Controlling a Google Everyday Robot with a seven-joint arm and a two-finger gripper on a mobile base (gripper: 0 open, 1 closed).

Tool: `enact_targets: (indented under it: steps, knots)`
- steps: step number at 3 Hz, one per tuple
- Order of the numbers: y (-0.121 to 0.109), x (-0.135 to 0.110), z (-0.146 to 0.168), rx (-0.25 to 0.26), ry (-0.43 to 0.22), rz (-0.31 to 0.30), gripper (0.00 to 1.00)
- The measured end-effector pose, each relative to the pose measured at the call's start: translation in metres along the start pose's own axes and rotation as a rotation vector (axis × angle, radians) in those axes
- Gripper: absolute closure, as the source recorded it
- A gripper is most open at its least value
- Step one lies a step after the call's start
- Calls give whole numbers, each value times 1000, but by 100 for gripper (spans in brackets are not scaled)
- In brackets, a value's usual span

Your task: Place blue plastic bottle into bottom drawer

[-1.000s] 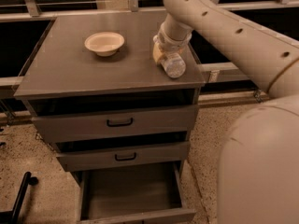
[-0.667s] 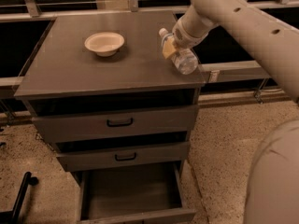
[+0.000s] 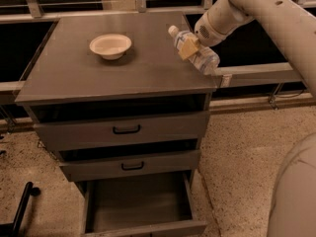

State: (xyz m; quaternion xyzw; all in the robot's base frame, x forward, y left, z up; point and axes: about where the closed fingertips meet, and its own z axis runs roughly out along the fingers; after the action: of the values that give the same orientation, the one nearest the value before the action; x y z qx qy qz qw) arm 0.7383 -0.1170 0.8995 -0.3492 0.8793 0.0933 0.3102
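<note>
Since the earlier frames, the blue plastic bottle has been lifted off the counter and carried toward its right edge, and the arm has been swung further into the upper right of the frame.

In the camera view, the end effector is seen at upper right of centre, closed around the bottle's middle; a tan finger pad is pressed across the label. The bottle is held tilted, with the white cap toward the upper left and the base toward the lower right. It hangs over the counter's right rim and appears to be clear of the surface. From this it is judged that the grasp and lift are done and that the transfer downward remains.

The bottom drawer is found at lower centre, pulled open, and nothing is seen inside it. It lies well below the bottle and to its left.

A cream bowl is left on the counter at upper left of centre, well apart from the bottle. The top drawer and middle drawer are pushed in, so the open tray is only partly overhung by them. The counter's right front corner is judged to be the main obstacle, since it must be rounded by the arm before the descent.
</note>
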Motion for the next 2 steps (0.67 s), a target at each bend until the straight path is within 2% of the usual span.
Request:
enact_targets:
  steps: [1,2]
  knots:
    - [0,0,1,-1,0,3,100]
    - [14,-4,-6,-20,-27,-75,100]
